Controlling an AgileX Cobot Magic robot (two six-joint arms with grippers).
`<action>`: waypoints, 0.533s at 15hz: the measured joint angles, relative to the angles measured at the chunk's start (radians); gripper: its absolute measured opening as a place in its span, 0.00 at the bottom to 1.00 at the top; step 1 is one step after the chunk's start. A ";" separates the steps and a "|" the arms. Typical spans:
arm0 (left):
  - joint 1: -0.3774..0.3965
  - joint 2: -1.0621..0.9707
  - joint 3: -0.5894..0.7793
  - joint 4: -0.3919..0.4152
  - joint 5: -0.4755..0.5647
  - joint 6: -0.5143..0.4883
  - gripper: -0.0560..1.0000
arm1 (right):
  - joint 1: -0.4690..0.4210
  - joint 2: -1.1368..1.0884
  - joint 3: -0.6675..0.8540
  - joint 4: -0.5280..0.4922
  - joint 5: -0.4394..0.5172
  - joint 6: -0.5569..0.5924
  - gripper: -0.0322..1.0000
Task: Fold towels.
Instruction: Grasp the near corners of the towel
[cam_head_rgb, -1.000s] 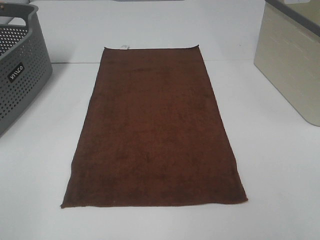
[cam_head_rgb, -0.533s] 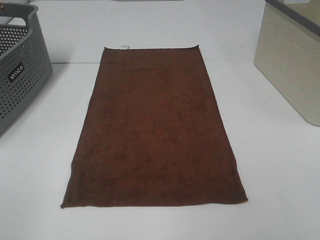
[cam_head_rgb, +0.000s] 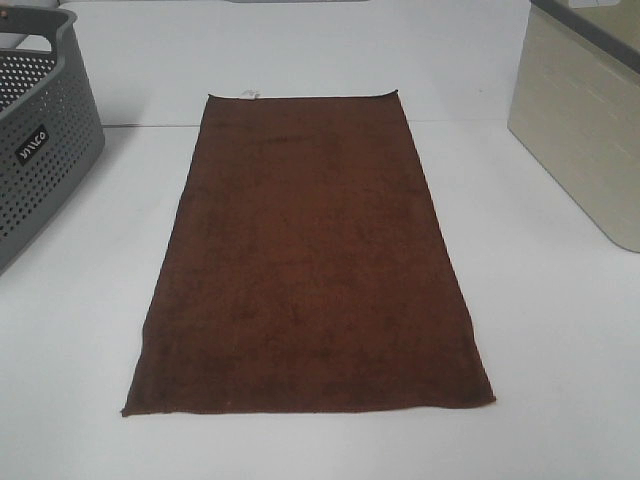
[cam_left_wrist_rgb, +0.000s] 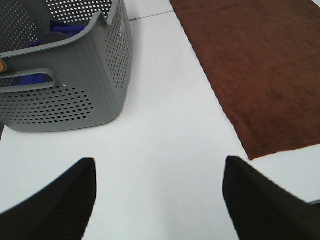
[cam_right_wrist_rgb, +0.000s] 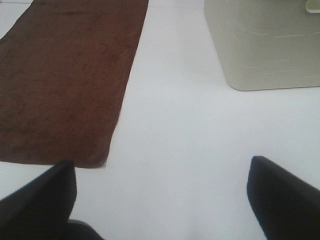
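The dark reddish-brown towel (cam_head_rgb: 310, 260) lies flat and fully spread on the white table, long side running away from me, with a small white tag (cam_head_rgb: 249, 95) at its far short edge. It also shows in the left wrist view (cam_left_wrist_rgb: 260, 70) and the right wrist view (cam_right_wrist_rgb: 65, 75). My left gripper (cam_left_wrist_rgb: 159, 200) is open and empty over bare table, to the left of the towel's near corner. My right gripper (cam_right_wrist_rgb: 162, 200) is open and empty over bare table, to the right of the towel's near corner. Neither gripper shows in the exterior high view.
A grey perforated basket (cam_head_rgb: 35, 140) stands at the left, with blue cloth (cam_left_wrist_rgb: 35, 40) inside. A cream bin (cam_head_rgb: 585, 125) stands at the right, also seen in the right wrist view (cam_right_wrist_rgb: 265, 40). The white table (cam_head_rgb: 560, 350) lies around the towel.
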 joint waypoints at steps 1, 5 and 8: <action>0.000 0.000 0.000 0.000 0.000 0.000 0.70 | 0.000 0.000 0.000 0.000 0.000 0.000 0.87; 0.000 0.000 0.000 0.000 0.000 0.000 0.70 | 0.000 0.000 0.000 0.000 0.000 0.000 0.87; 0.000 0.000 0.000 0.000 0.000 0.000 0.70 | 0.000 0.000 0.000 0.000 0.000 0.000 0.87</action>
